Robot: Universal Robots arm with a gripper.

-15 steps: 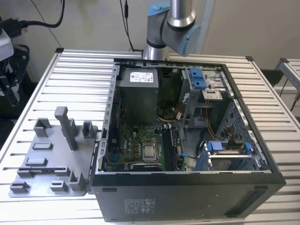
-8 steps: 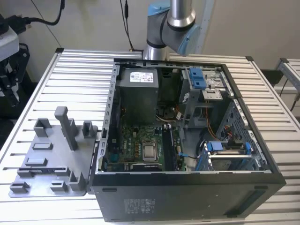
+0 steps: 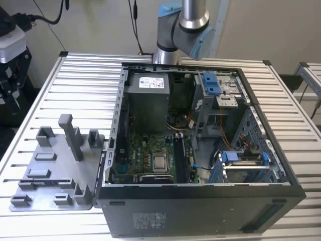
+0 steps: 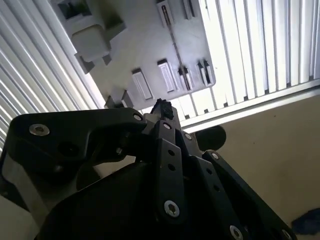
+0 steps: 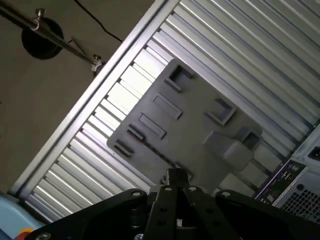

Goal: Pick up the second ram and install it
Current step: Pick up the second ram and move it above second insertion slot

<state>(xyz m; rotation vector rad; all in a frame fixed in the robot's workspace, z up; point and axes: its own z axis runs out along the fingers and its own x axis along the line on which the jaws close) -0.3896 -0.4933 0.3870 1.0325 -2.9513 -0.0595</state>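
In both wrist views my gripper (image 4: 163, 107) (image 5: 175, 176) hangs well above the grey plastic fixture (image 4: 145, 45) (image 5: 195, 115). Its dark fingers meet at the tip, shut, and nothing shows between them. The fixture (image 3: 55, 170) lies on the slatted table at the exterior view's left, beside the open computer case (image 3: 200, 206). It carries upright posts and shallow slots. The second ram is in view. The motherboard (image 3: 150, 155) lies exposed inside the case. The arm's upper joint (image 3: 183, 20) rises behind the case.
The slatted metal table (image 3: 85, 75) carries both case and fixture. Inside the case are a power supply (image 3: 148, 95), blue drive brackets (image 3: 210, 83) and loose cables. A corner of the case (image 5: 300, 185) shows in the first wrist view. Beyond the table edge (image 4: 250, 107) lies the floor.
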